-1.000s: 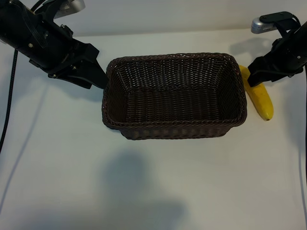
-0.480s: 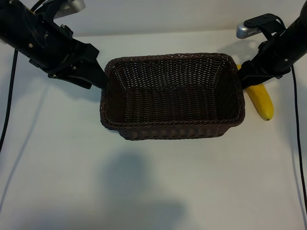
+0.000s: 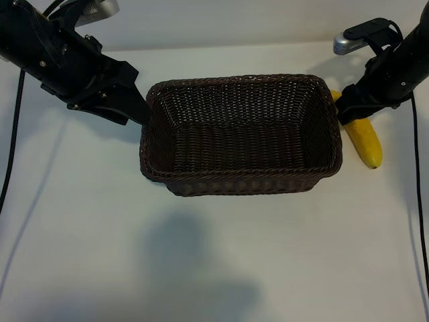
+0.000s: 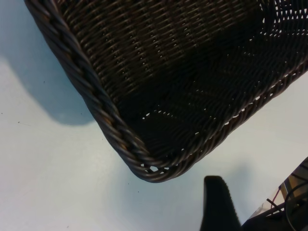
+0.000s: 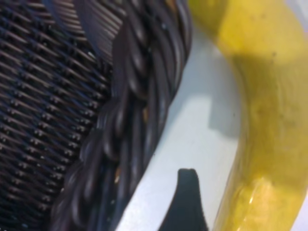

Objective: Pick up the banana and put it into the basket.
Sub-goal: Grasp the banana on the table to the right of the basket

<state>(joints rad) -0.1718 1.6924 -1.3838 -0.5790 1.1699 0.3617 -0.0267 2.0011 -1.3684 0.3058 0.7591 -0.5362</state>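
Banana beside basket, right gripper open btwn them

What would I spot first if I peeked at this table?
The big dark basket in the middle of the white table, with nothing in it. Next, the bright yellow banana lying on the table just outside the basket's right end. The right gripper hangs open over the banana, and the left gripper sits at the basket's left end.
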